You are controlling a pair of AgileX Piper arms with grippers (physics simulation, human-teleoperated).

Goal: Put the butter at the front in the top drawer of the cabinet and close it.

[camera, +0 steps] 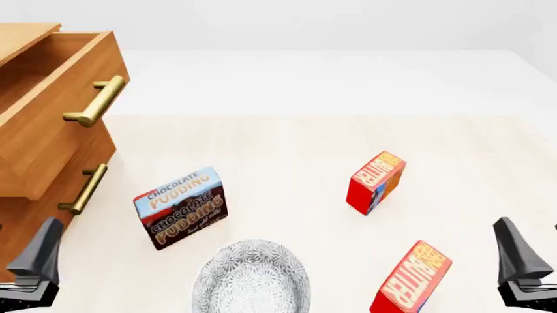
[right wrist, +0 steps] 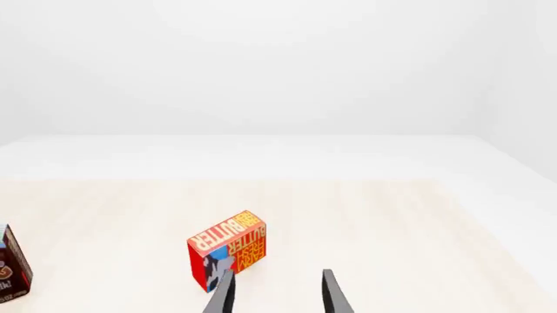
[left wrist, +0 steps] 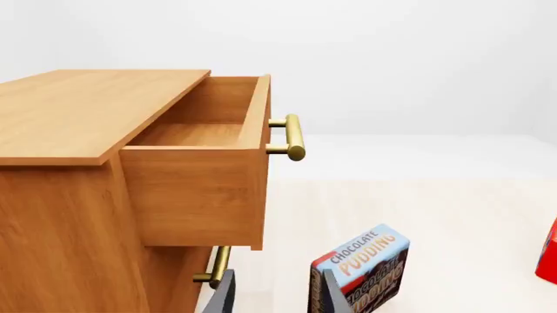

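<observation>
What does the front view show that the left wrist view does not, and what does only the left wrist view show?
Only the front view shows the patterned grey bowl, the whole farther butter carton and the nearer butter carton. The left wrist view shows more of the bare wooden floor inside the open top drawer and the cabinet's flat top. Both show the Chocolate Pudding box, the drawer's brass handle and the lower drawer's handle.

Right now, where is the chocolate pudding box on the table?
In the front view, the chocolate pudding box stands on the left side of the table, right of the cabinet below its lower drawer handle, and just behind the grey patterned bowl.
</observation>
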